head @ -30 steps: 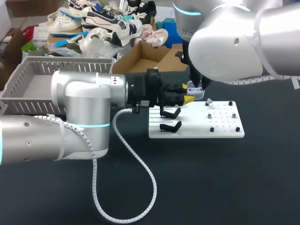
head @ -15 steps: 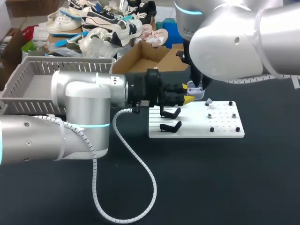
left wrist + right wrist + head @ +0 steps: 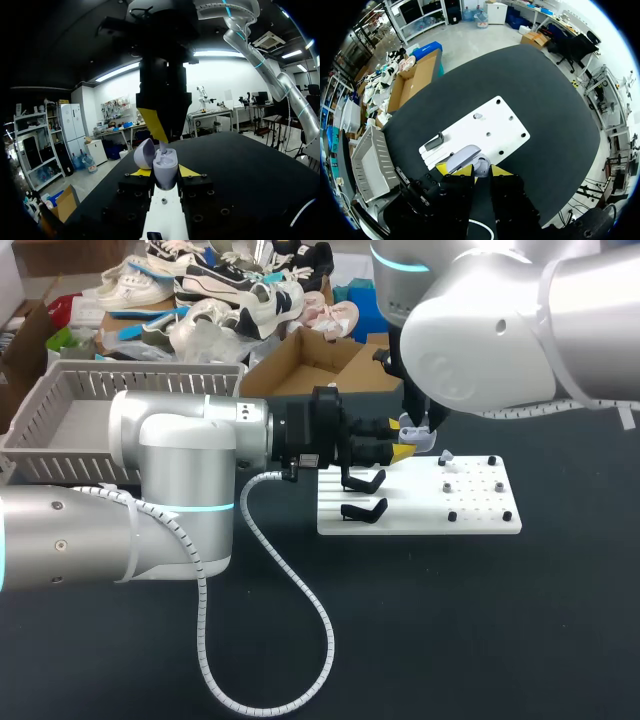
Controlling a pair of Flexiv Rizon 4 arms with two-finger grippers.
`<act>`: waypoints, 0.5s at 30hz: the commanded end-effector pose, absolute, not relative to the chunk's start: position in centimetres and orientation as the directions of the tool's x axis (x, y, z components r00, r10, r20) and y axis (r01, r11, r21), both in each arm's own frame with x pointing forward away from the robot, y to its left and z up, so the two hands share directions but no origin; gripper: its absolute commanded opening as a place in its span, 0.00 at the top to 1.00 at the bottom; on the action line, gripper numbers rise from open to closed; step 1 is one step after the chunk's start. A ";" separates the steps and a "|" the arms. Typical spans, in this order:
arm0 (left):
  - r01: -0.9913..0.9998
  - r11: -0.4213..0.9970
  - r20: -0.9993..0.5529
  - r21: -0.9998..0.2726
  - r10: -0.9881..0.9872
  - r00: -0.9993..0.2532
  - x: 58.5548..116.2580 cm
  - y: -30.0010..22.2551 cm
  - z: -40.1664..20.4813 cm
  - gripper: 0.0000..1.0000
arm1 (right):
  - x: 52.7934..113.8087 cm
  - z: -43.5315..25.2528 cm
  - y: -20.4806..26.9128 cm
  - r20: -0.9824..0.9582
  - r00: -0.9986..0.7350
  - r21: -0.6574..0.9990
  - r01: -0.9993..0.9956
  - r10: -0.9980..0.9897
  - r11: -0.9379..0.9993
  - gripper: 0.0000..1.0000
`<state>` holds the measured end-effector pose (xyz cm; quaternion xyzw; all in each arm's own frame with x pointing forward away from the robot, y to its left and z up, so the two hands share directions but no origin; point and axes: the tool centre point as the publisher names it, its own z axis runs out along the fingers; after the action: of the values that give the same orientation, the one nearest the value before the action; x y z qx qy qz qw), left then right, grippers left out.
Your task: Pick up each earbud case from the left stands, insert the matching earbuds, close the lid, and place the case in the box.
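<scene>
1. Left fingers (image 3: 141, 172) pinch the lavender earbud case (image 3: 165, 167), lid open, over the white board's (image 3: 480, 512) edge.
2. Right fingers (image 3: 457, 171) come from above, pressed on a white earbud (image 3: 162, 147) at the case's mouth.
3. Two black stands (image 3: 365, 510) sit just beside. The counter (image 3: 450, 620) lies open on the board's near side.

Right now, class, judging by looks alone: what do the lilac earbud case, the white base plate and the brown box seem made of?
Earbud case: likely smooth plastic, soft sheen, moulded curves.
Base plate: probably matt white plastic or painted board, flat with drilled holes.
Box: cardboard, dull brown, folded flaps.
</scene>
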<state>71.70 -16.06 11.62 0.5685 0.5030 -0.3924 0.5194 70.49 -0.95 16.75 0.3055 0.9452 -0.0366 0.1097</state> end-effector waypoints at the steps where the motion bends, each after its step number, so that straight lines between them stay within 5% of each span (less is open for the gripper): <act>1: 0.979 0.053 -0.968 0.198 0.164 0.187 71.5 -16.1 11.6 1.00 | 70.8 16.7 -0.7 -0.225 -0.790 -0.008 0.587 0.571 0.809 1.00; 15: 0.979 0.053 -0.968 0.198 0.164 0.187 71.5 -16.1 11.6 1.00 | 71.0 16.0 -0.6 -0.210 -0.791 -0.013 0.590 0.574 0.808 1.00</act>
<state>71.72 -16.03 11.61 0.5685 0.5031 -0.3923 0.5194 70.66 -0.87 16.00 0.3077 0.9453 -0.0361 0.1017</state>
